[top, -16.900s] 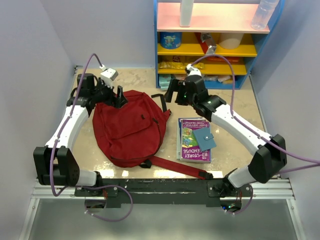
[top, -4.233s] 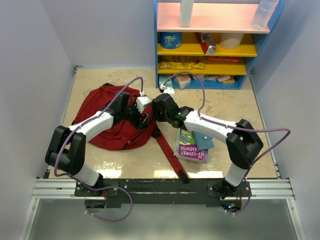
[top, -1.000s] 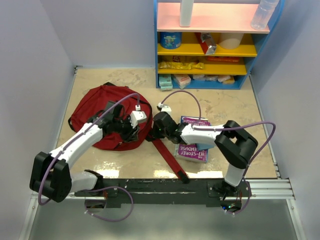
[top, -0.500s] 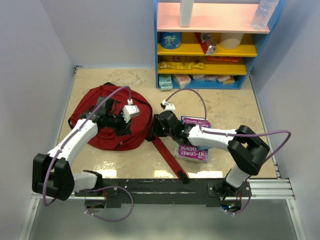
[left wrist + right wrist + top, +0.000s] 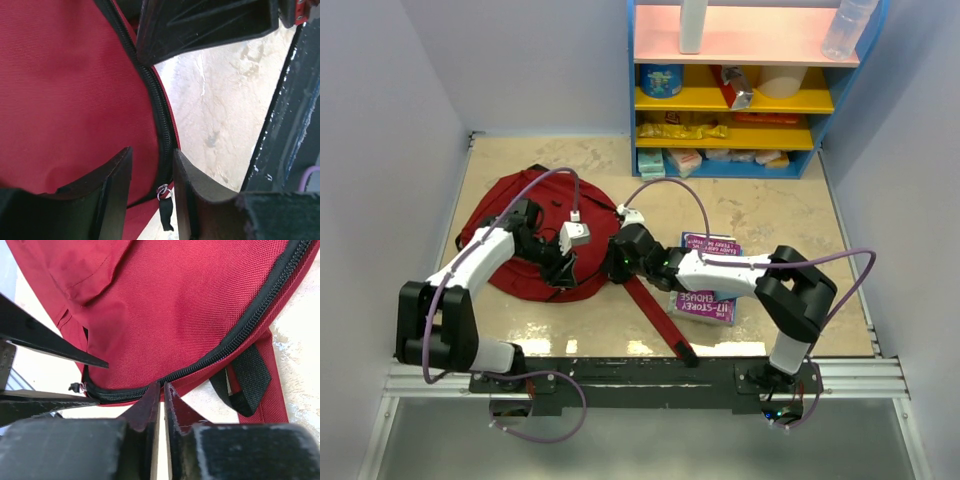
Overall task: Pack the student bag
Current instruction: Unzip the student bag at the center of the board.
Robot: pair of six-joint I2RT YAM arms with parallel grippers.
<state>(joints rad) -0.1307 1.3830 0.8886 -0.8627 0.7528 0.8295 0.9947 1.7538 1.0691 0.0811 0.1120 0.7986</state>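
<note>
Unzipping is in hand: the bag (image 5: 190, 305)'s zipper (image 5: 159, 110) is straddled by the spread left gripper (image 5: 151, 161), with the right gripper (image 5: 161, 386) pressed together. The pull (image 5: 165, 217) likely must be pinched next.

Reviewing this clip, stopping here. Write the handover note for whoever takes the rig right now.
Left gripper: jaws open, straddling the bag's zipper track beside the zipper pull, not clamped on it.
Right gripper: jaws almost closed, tips at the zipper line on the bag's near edge; I cannot tell whether they pinch fabric.
The student bag lies flat on the left of the table, zipped shut wherever the wrist views show it; its red strap trails toward the near edge.
The book lies right of the bag, outside it.
Done: nothing packed.
Left: probably grasp the pull, unzip, load the book.
</note>
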